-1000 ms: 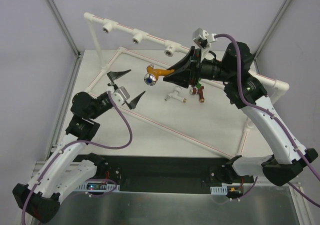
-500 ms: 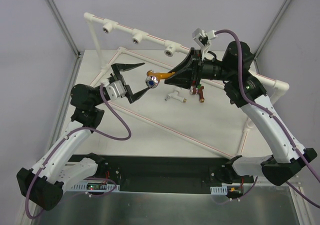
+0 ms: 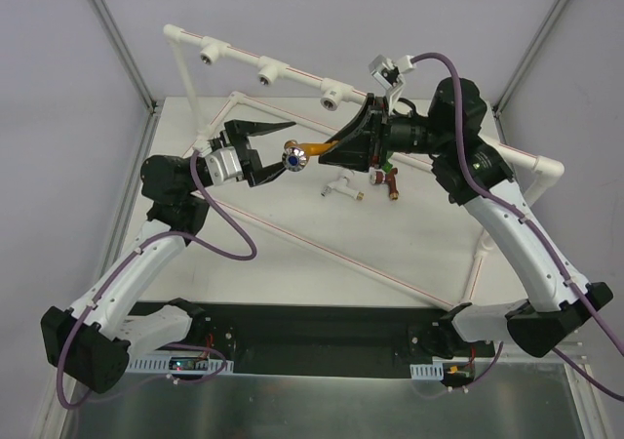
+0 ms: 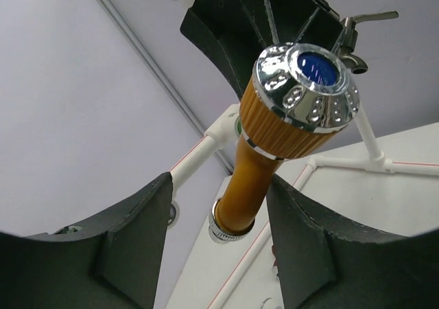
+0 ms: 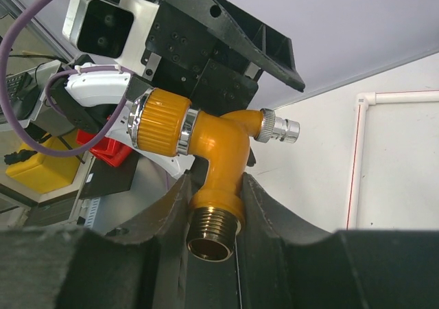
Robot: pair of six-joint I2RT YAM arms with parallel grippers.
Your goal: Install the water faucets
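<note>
My right gripper point(image 3: 330, 149) is shut on the stem of an orange-gold water faucet point(image 3: 304, 151), held in the air above the table's far half. In the right wrist view its fingers pinch the faucet point(image 5: 216, 144) just above the brass thread, and the right gripper point(image 5: 215, 182) keeps the knob pointing left. My left gripper point(image 3: 285, 147) stands open around the knob end. In the left wrist view the faucet point(image 4: 274, 158) passes between the fingers of the left gripper point(image 4: 219, 184); the right finger point(image 4: 302, 226) is at its body and a gap remains on the left.
A white faucet point(image 3: 341, 187) and a dark red faucet point(image 3: 391, 179) lie on the table below the right gripper. The white pipe frame point(image 3: 292, 71) crosses the back, with three round tee sockets point(image 3: 265, 72) facing forward. Low pipes point(image 3: 341, 254) run across the table.
My left arm has swung up and to the right to the held faucet, and its jaws have narrowed around the knob end. The right arm has held the faucet almost still.
</note>
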